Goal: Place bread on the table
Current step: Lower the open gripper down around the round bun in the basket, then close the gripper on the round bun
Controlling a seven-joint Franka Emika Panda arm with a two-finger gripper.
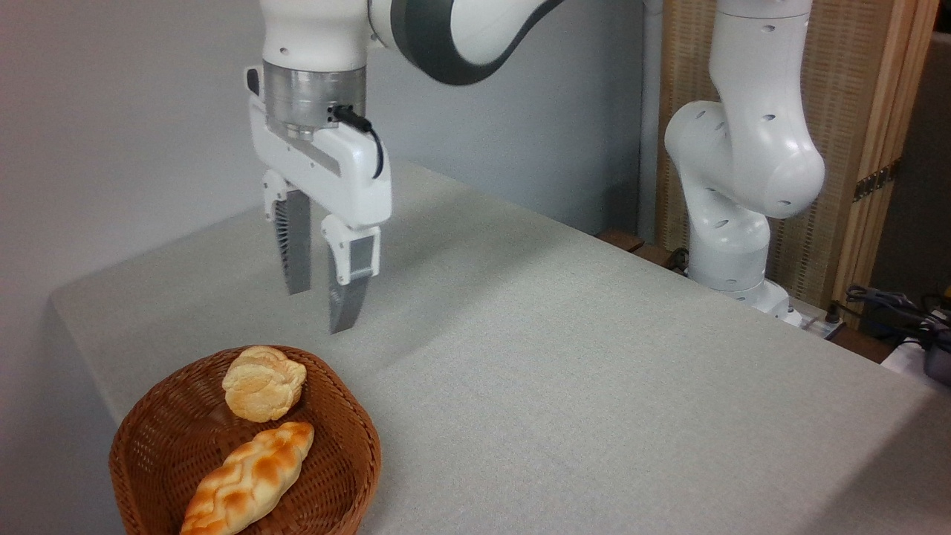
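The bread point(263, 383), a small lumpy pale-golden bun, lies in the far part of a brown wicker basket point(349, 453) at the lower left. My gripper point(321, 308) hangs above and slightly behind the basket, pointing down, clear of the bun. Its two fingers stand apart with nothing between them, so it is open. The table point(594, 386) is a wide light grey speckled surface stretching to the right.
A long braided glossy loaf point(249, 479) lies in the basket in front of the bun. The arm's white base point(732, 253) stands at the table's far right edge, with cables point(891, 308) beyond it. A grey wall runs behind.
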